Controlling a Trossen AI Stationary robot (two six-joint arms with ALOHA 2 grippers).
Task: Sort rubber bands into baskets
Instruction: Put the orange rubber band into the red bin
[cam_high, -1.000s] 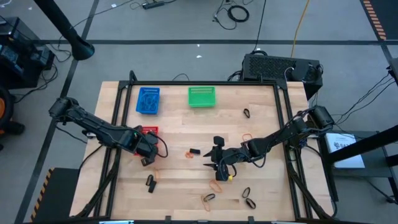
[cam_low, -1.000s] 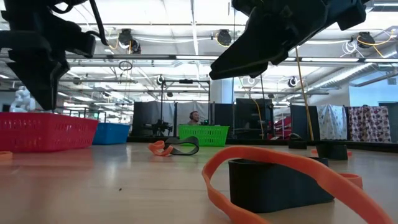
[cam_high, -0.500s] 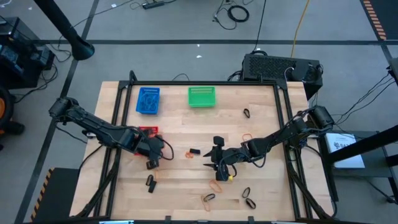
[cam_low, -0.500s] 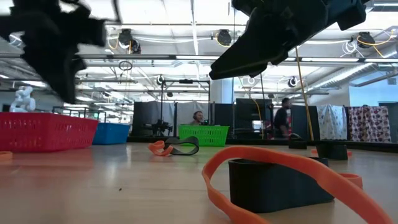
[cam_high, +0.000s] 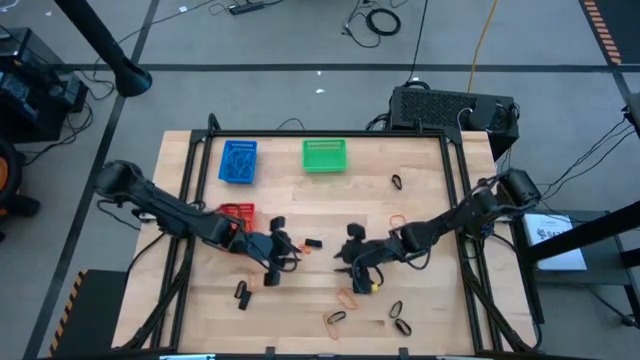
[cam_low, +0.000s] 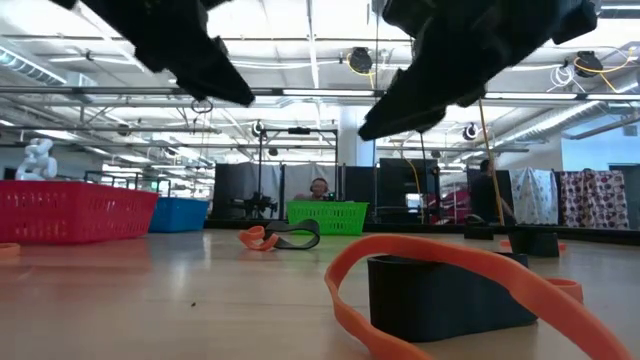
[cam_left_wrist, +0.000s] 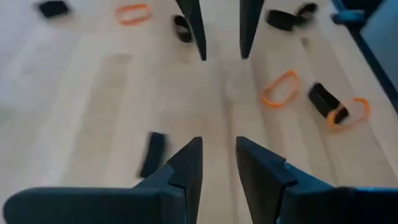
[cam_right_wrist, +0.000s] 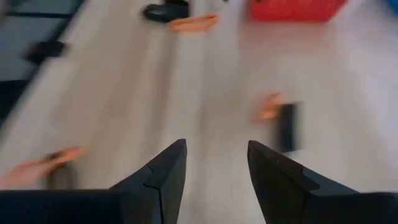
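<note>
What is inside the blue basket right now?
From above, the blue basket shows blue bands lying inside; their number cannot be told. The low view shows only its outer wall.

Bright, even light falls from the ceiling lamps (cam_low: 360, 60) that I see in the low view, leaving only soft shadows on the wooden table (cam_high: 430, 300). Both my wrist views are smeared with motion blur, the red basket (cam_right_wrist: 297, 9) a soft smudge. In the low view my 2 arms hang as dark, unfocused silhouettes below those lamps.
</note>
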